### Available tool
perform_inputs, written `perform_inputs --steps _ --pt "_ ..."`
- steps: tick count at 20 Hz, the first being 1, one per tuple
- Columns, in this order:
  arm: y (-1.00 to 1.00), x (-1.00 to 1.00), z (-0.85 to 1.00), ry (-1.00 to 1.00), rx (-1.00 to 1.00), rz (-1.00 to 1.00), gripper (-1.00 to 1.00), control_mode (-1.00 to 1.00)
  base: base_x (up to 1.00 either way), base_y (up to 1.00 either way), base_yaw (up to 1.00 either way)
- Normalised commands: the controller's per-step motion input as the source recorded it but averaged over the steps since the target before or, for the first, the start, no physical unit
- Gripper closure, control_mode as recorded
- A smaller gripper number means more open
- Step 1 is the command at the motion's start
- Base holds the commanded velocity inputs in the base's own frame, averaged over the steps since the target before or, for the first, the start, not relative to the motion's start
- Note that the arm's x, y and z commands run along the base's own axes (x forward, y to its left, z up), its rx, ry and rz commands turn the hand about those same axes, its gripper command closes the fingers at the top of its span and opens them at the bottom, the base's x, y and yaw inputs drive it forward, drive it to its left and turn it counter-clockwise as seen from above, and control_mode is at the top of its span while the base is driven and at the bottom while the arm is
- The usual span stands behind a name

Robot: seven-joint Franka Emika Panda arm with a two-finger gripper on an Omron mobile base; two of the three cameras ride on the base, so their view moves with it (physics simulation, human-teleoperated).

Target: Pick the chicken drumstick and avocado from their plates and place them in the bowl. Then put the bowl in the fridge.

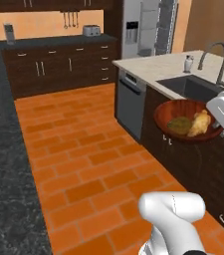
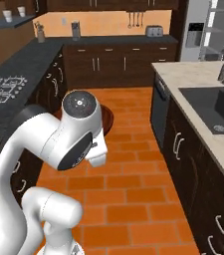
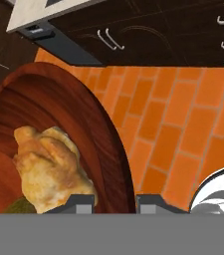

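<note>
Pinching the bowl (image 3: 58,114) rim, narrow-jawed gripper (image 3: 114,201), chicken drumstick (image 3: 51,169) and avocado (image 1: 179,125) inside.

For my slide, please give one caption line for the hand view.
Tool shut on the rim of the wooden bowl, carrying the chicken drumstick and avocado above the orange floor.

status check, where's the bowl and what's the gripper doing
Gripper shut on the bowl rim, carrying it above the floor. Chicken drumstick and avocado inside. Fridge ahead, door open, floor between looks clear.
</note>
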Motion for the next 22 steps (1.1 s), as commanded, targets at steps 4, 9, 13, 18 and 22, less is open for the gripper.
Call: perform_inputs --steps 4,9,13,18,22 --pt "0.00 0.00 0.00 0.00 0.00 0.00 1.00 1.00 1.00 0.19 -0.03" --pt "0.00 0.00 0.00 0.00 0.00 0.00 1.00 1.00 1.00 0.05 0.00" --pt "0.00 0.00 0.00 0.00 0.00 0.00 1.00 1.00 1.00 0.04 -0.01" --pt "0.00 0.00 0.00 0.00 0.00 0.00 1.00 1.00 1.00 0.00 0.00" --pt "0.00 0.00 0.00 0.00 0.00 0.00 1.00 1.00 1.00 0.00 0.00"
